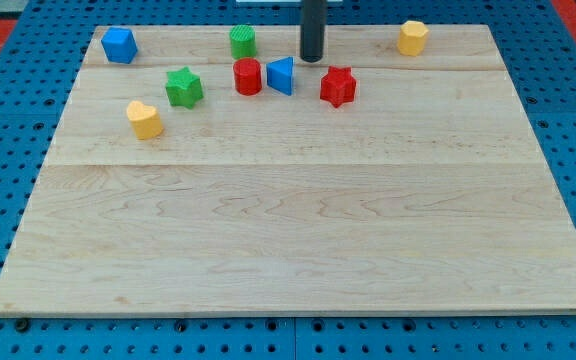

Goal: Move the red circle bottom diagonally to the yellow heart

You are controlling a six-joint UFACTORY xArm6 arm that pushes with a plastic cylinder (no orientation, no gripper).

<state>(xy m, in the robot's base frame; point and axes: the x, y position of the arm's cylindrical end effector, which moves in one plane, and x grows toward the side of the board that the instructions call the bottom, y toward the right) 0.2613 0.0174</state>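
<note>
Near the view's top, my tip stands just above the blue triangle, near the red star; yellow heart lies well left. No claw shows, so its state cannot be told.

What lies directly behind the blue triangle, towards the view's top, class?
Behind the blue triangle stands the dark rod, my tip touching the board just up and right of it. The rod covers a strip of board behind it; nothing else shows there.

One camera looks down at a slant from beyond the board's near edge, facing its far edge, taking in all four corners.
</note>
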